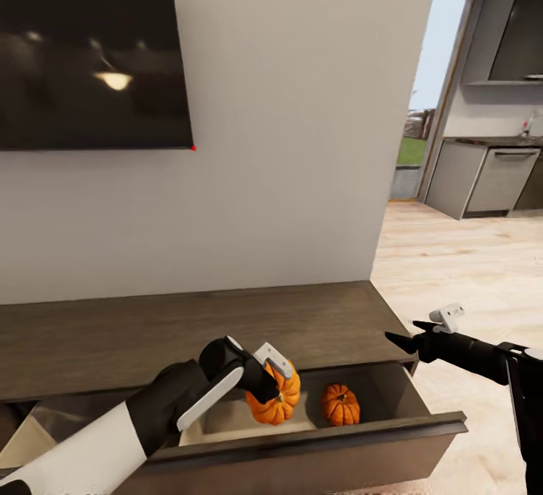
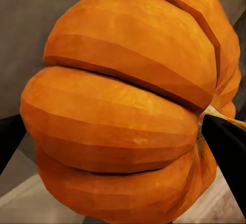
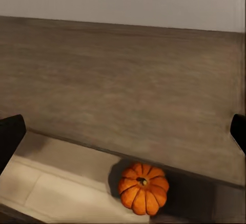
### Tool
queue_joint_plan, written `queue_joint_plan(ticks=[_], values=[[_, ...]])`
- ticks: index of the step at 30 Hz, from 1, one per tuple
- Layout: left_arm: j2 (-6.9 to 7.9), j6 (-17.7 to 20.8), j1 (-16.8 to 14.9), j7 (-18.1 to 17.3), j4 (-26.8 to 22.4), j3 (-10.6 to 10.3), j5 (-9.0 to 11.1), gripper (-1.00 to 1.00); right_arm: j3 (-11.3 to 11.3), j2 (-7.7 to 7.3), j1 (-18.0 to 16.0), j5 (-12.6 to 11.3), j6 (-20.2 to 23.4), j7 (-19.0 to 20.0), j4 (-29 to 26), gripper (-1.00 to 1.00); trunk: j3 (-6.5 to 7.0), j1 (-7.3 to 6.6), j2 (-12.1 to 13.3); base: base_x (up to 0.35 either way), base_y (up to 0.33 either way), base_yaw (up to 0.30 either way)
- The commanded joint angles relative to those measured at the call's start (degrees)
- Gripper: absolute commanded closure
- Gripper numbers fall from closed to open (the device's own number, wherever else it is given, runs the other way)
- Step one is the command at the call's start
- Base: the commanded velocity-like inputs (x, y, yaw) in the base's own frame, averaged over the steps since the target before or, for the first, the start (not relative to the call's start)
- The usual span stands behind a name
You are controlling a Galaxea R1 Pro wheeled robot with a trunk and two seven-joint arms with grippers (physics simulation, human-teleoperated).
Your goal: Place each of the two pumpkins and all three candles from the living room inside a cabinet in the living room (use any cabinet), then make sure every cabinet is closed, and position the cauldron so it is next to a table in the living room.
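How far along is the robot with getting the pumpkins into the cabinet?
Done: one pumpkin already sits on the pale floor of the open cabinet drawer. In hand: the left claw is shut on the second pumpkin, holding it over that same drawer, not yet released. The right claw is open, beside the drawer. Left: release it and shut the drawer. Candles and cauldron are not visible here, so their status is unknown.

A big dark screen (image 1: 90, 50) is hung on the white wall (image 1: 302, 102). To its right, a pale wood floor (image 1: 452, 269), grey kitchen units (image 1: 490, 178) and a bright doorway (image 1: 430, 87) are seen.
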Motion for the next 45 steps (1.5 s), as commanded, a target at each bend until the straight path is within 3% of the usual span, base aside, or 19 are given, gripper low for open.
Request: queue_joint_plan(ticks=[1, 5, 11, 14, 16, 21, 24, 30, 34, 43, 45], values=[[-0.19, -0.26, -0.02, 0.08, 1.58, 0.03, 0.05, 1.0, 0.0, 0.0, 0.0, 0.0, -0.02, 0.09, -0.02, -1.0, 0.03, 0.0, 0.0, 0.0, 0.001, -0.287], [-0.42, -1.41, -0.36, 0.07, 5.95, 0.18, -0.08, 1.0, 0.0, 0.04, 0.0, 0.0, -0.14, 0.39, -0.07, -1.0, 0.14, 0.0, 0.0, 0.0, 0.0, -0.287], [-0.31, -4.44, -0.45, 0.05, 7.62, 0.22, -0.1, 1.0, -0.15, 0.06, 0.0, -0.14, -1.51, 0.29, -0.03, -1.0, 0.22, 0.0, 0.0, 0.0, 0.0, -0.153], [-0.34, -4.9, -0.39, -1.4, 8.94, 0.0, -1.09, 1.0, -0.17, 0.08, 0.01, -0.23, -1.65, 0.43, -0.01, -1.0, 0.22, 0.0, 0.0, 0.0, 0.0, -0.012], [-0.08, -4.68, -0.46, -4.55, 9.12, 0.0, -3.6, 1.0, -0.17, 0.09, 0.04, -0.18, -1.66, 0.48, 0.0, -1.0, 0.22, 0.0, 0.0, 0.0, 0.0, -0.004], [0.14, -4.44, -2.03, -17.67, 12.7, 0.29, -14.99, 1.0, -0.1, 0.16, 0.49, -0.19, -1.61, 0.52, -0.02, -1.0, 0.22, 0.0, 0.0, 0.0, 0.0, -0.001], [-0.35, -4.66, -3.12, -22.61, 14.71, 0.55, -20.32, 1.0, -0.09, 0.17, 0.57, -0.27, -1.59, 0.63, -0.07, -1.0, 0.22, 0.0, 0.0, 0.0, 0.0, 0.0], [-0.54, -5.53, -3.25, -23.11, 15.33, 0.27, -23.06, 1.0, -0.15, 0.15, 0.65, -0.58, -1.58, 0.68, -0.09, -1.0, 0.22, 0.0, 0.0, 0.042, 0.0, 0.0], [-1.47, -7.21, -2.56, -22.96, 15.36, 0.25, -28.13, 1.0, -0.12, 0.16, 0.7, -0.61, -1.58, 0.69, -0.09, -1.0, 0.22, 0.0, 0.0, 0.144, -0.014, 0.0], [-3.11, -8.14, -0.93, -22.87, 17.21, 0.02, -29.09, 1.0, -0.09, 0.16, 0.7, -0.64, -1.53, 0.69, -0.09, -1.0, 0.22, 0.0, 0.0, 0.011, -0.001, 0.0], [-4.06, -9.61, -0.79, -22.87, 19.41, 0.05, -29.08, 1.0, -0.09, 0.17, 0.7, -0.64, -1.55, 0.69, -0.09, -1.0, 0.22, 0.0, 0.0, 0.0, 0.0, 0.0]])
